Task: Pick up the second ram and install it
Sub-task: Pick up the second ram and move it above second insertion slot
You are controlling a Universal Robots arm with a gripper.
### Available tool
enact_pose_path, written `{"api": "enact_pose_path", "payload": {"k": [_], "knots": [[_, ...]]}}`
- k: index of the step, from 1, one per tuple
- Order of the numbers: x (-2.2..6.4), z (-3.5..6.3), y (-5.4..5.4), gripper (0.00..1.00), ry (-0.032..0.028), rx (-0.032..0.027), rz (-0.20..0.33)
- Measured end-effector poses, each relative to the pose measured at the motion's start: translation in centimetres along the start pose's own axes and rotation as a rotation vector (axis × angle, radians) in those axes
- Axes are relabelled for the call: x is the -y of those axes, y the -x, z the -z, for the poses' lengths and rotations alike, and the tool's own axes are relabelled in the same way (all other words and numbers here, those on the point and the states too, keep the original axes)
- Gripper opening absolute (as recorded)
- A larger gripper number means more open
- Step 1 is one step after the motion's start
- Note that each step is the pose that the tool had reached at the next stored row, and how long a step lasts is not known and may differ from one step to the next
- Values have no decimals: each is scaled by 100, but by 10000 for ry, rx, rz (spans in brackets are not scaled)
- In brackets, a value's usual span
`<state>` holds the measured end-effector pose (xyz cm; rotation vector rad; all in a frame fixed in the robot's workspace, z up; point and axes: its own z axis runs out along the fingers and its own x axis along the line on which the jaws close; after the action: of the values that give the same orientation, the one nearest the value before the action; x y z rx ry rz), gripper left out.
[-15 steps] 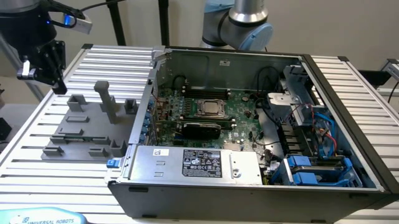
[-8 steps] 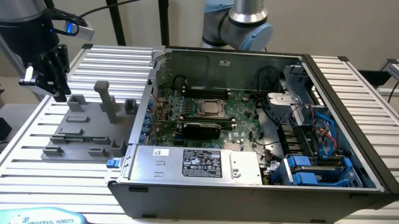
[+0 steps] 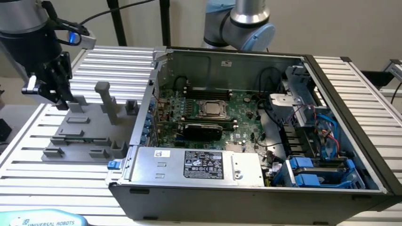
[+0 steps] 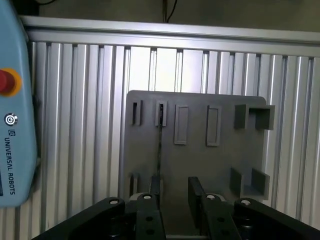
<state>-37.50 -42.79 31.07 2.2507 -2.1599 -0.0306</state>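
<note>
My pincer (image 4: 175, 186) is released, its 2 fingers standing apart just above the grey holder plate (image 4: 200, 160) on the slatted tabletop (image 4: 75, 125). The second ram (image 4: 159, 145) stands on edge in the plate's slots, seen as a thin dark line that reaches 1 of my fingers (image 4: 155, 186); I cannot tell whether they touch. The plate lies at the exterior view's left of the open computer case (image 3: 220, 66).

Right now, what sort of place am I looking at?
Probably a robotics lab bench for computer assembly: an open computer case with its motherboard exposed sits on a slatted aluminium table, beside a grey fixture plate, with a Universal Robots teach pendant nearby.
</note>
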Motion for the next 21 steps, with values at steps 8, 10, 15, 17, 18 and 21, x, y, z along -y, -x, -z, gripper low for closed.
{"api": "enact_pose_path", "payload": {"k": [8, 10, 15, 17, 18, 21], "knots": [[2, -147, -59, 36, -60, 0, -13], [3, -183, -64, 36, -71, -1, -14], [6, -275, -70, 36, -82, -1, -14], [7, -311, -71, 36, -85, -2, -14], [7, -328, -71, 36, -88, -2, -14], [9, -383, -71, 36, -97, -1, -13]]}}
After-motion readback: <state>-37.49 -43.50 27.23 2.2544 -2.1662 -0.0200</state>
